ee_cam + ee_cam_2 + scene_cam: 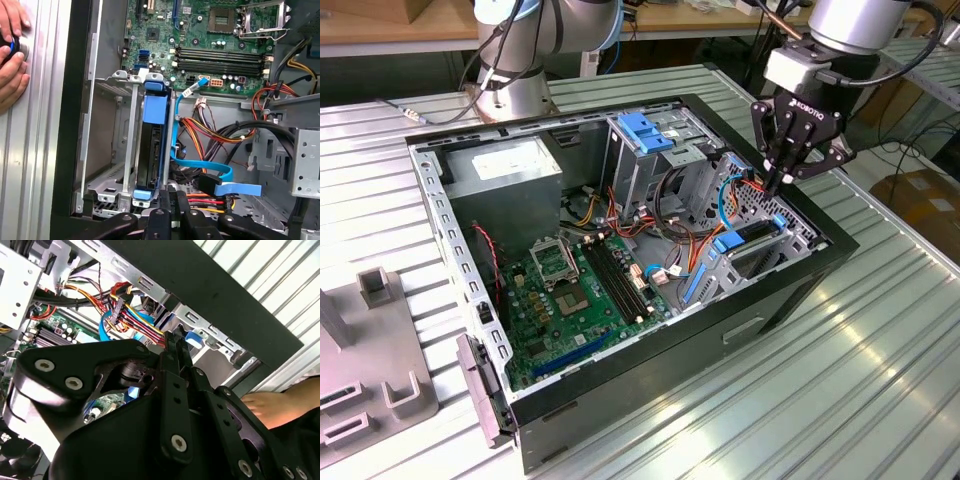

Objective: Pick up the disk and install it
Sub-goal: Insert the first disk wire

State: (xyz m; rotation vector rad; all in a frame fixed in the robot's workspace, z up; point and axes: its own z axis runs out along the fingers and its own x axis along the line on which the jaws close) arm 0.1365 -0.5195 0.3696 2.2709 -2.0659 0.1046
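Observation:
The disk (pixel 150 150) stands on edge inside a metal bay at the front of the open computer case (pixel 800 270), dark with blue rails along it. In the exterior view the disk (pixel 756 234) shows between two blue tabs. My gripper (pixel 772 186) hangs just above the bay's far end with its fingers nearly closed, holding coloured cables. In the first wrist view the gripper (pixel 170 194) is right beside the disk's blue end tab. In the second wrist view the nearly closed fingers (pixel 175 347) hold the coloured cables.
A grey power supply box (pixel 505 170) sits at the back of the case, a blue latch (pixel 645 130) tops the metal cage, and the motherboard (pixel 580 290) fills the floor. Blue and coloured cables (pixel 215 180) run beside the bay. A person's hands (pixel 10 50) rest on the table.

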